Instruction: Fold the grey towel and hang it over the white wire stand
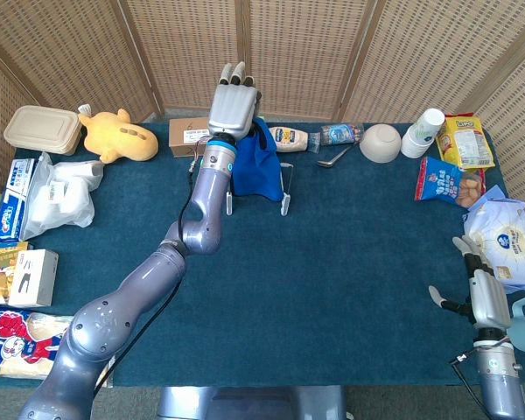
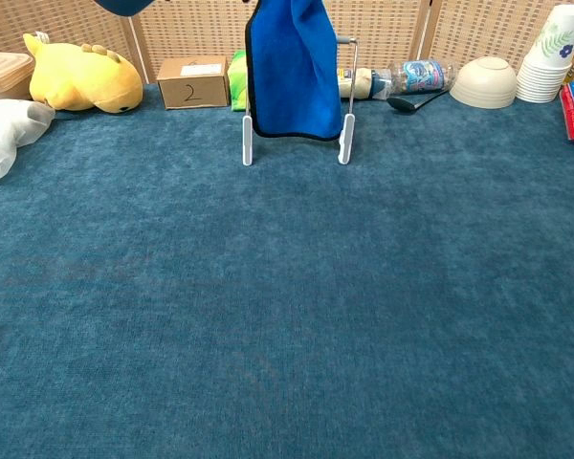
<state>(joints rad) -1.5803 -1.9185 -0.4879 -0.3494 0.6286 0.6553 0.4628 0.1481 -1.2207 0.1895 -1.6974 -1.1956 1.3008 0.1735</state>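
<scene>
Currently the soft, limp blue towel (image 2: pixel 295 72) drapes over the white wire stand (image 2: pixel 345 120) at 12 o'clock; left hand (image 1: pixel 234 103) hovers above, grip state indeterminable; pinch its top fold.

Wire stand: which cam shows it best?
Chest view. The stand is seen face-on: both feet on the cloth and the right upright clear, with the blue towel draped over it. In head view the left hand and towel hide all but its feet and right upright.
</scene>
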